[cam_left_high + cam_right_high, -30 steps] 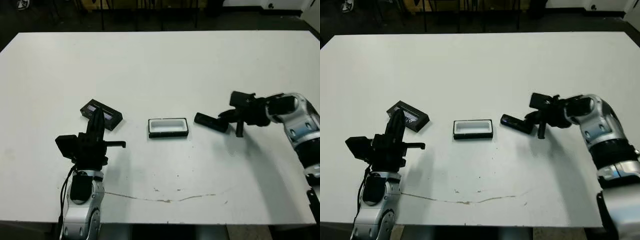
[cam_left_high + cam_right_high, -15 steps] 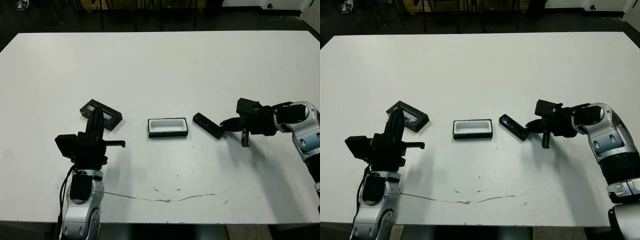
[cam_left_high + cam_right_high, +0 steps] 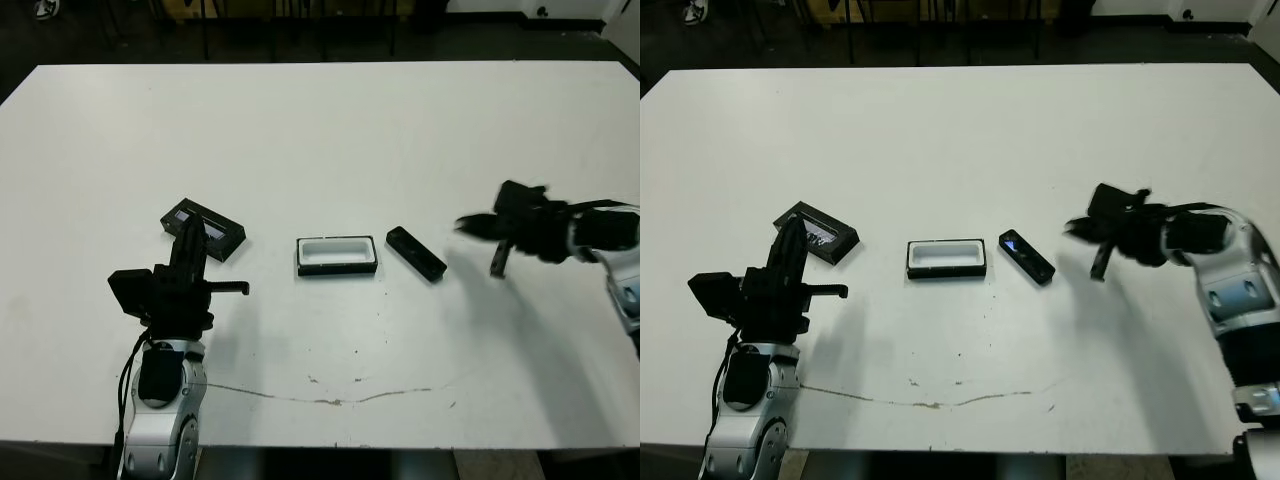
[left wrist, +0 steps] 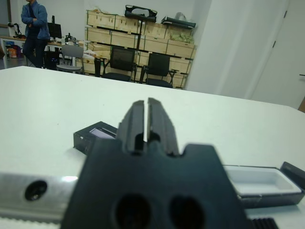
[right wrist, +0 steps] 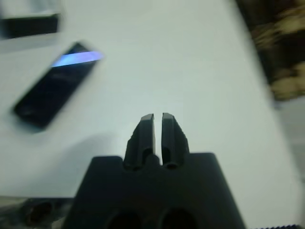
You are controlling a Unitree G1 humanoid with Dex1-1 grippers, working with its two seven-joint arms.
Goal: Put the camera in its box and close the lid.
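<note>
Nothing is packed yet: the camera (image 3: 1027, 257) lies on the surface just beside the empty box (image 3: 946, 257), the lid (image 3: 816, 232) well apart; both grippers' fingers are clenched, holding nothing.

We can read no text, label, brand, number or sign in any view; the pale strip on the lid (image 3: 203, 228) at nine o'clock of the box (image 3: 337, 255) shows no legible characters; the bluish window on the camera (image 3: 1026, 257) at three o'clock of the box is blank to us; the wooden crates (image 4: 133, 38) beyond the table bear no markings we can make out.
</note>
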